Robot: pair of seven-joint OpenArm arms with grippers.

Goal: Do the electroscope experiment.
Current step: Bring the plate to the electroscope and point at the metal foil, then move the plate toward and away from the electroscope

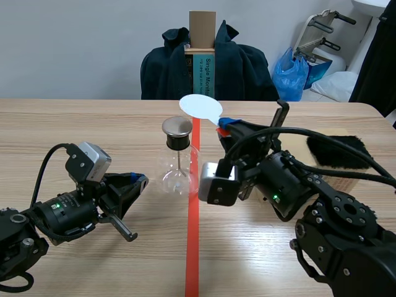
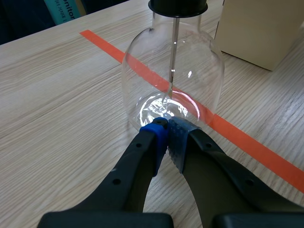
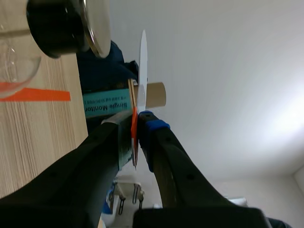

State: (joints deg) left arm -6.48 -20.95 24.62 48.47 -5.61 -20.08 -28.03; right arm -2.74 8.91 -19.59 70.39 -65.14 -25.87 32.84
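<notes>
Paddle (image 1: 200, 106) pinched in raised right gripper (image 3: 137, 121); left gripper (image 2: 167, 126), pressed together, at base of flask (image 2: 142, 71).

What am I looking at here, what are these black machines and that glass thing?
These are two black robot arms at a wooden table. The wide picture looks out from between them; the other two come from cameras on each wrist. At the red tape line stands a glass flask with a metal cap, an electroscope. The left pincer is closed on nothing, its tips at the flask's base. The right pincer grips a white paddle by its stem. Black fur lies on a box.
</notes>
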